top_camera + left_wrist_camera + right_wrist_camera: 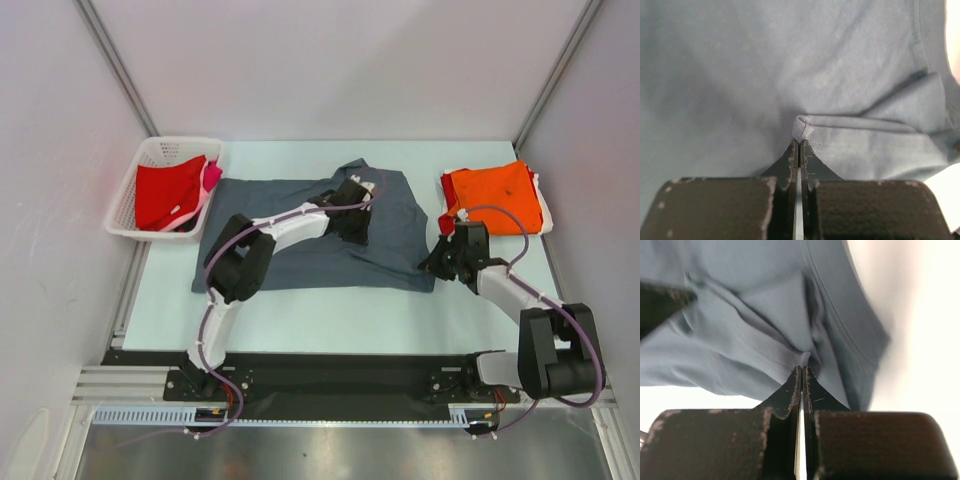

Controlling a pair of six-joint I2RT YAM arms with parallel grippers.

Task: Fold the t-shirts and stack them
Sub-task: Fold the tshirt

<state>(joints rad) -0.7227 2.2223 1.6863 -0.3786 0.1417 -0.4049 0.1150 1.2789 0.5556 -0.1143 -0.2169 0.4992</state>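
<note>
Nearest the arm bases, the pale, smooth table [330,310] is lying bare along its front strip. Just beyond it the right gripper [802,371] is pressing its black, scuffed fingers [787,392] tightly together, pinching a creased fold of the grey t-shirt [270,205] at the shirt's near right corner. The cloth there is bunching into soft ridges, with a stitched hem running away past the fingertips. Further in, the left gripper [799,144] is reaching over the shirt's middle toward its far edge. Its jaws are likewise closed flat against each other and are nipping a small doubled-over corner of hemmed grey fabric. The grey t-shirt is soft, matte knit, lying mostly flat as a broad rough rectangle in the centre of the table, its long axis running left to right. Its far edge is rumpling up by the left gripper, and which way the neck is pointing cannot be told. At the far right an orange t-shirt [495,195] is sitting folded into a neat square block. At the far left a white plastic lattice basket [118,215] is holding a crumpled red t-shirt [165,190], with a pink t-shirt [212,178] peeking out along its right side.
</note>
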